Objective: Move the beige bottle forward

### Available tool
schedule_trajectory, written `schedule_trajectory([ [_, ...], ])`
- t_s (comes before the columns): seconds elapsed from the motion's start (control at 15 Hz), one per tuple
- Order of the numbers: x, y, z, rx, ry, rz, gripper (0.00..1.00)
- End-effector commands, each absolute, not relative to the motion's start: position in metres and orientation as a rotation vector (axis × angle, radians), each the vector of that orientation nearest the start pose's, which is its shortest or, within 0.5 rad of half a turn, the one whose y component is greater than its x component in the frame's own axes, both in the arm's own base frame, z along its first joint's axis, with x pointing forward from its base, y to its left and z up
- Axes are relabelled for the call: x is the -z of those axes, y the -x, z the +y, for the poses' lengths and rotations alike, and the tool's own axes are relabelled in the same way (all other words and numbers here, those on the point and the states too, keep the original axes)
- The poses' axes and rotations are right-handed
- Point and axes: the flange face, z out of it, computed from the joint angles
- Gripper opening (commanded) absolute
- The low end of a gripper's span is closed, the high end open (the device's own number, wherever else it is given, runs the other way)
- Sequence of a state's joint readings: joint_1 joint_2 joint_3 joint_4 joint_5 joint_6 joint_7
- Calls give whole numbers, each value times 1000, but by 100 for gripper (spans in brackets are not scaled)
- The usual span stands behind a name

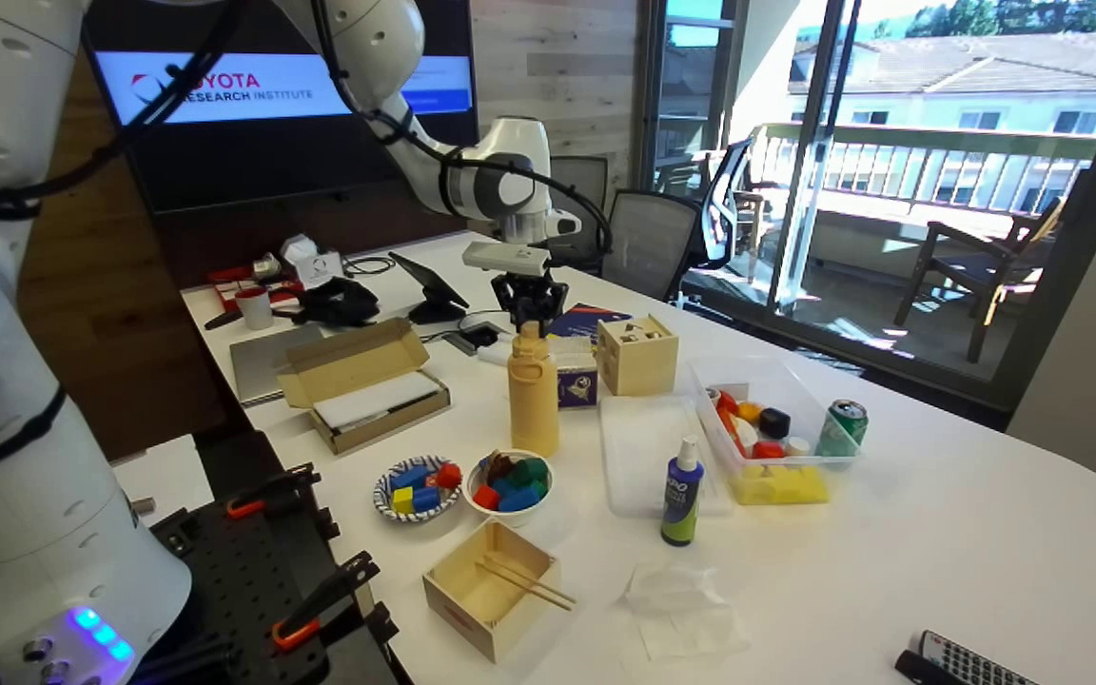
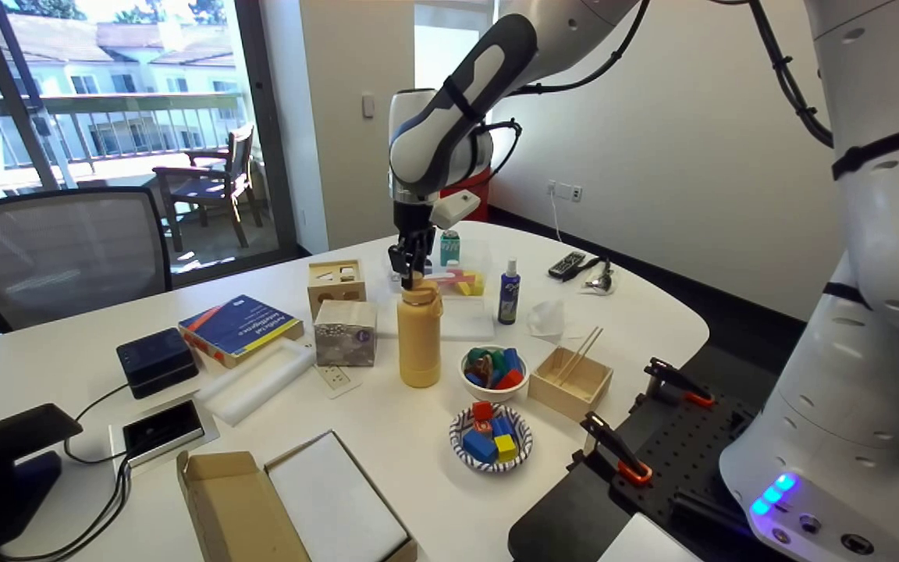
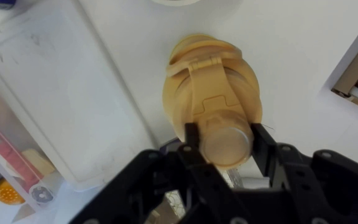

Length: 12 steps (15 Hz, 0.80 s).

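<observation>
“Grasping anything?”
“Yes, the black two-fingered gripper (image 3: pixel 225 134) is clasping the tall yellowish-tan cylindrical bottle (image 1: pixel 535 409) by its cap (image 3: pixel 227 148); it's standing on the white table (image 1: pixel 852 571).”
“Then moving it forward is presumably remaining.”

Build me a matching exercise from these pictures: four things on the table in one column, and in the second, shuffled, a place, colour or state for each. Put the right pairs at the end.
Things
1. Beige bottle
2. Chopsticks
3. Patterned bowl
4. Spray bottle

Place, colour or state
A. Resting in an open wooden box, ends reaching past its rim
B. Holding a yellow block among others
C. Blue and green, standing upright
D. Gripped at its top by the pincer

Right pairs: 1-D, 2-A, 3-B, 4-C
</observation>
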<state>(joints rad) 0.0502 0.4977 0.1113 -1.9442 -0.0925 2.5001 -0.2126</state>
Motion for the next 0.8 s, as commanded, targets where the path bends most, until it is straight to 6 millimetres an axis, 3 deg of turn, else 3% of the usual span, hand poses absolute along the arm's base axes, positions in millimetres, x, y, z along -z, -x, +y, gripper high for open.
schedule_trajectory([
  [0.0, -224, -624, 110, 65, 2958, -900, 20],
  [0.4, -222, -629, 113, 25, 2843, -1184, 20],
  [0.73, -229, -625, 110, 8, 2965, -1023, 20],
])
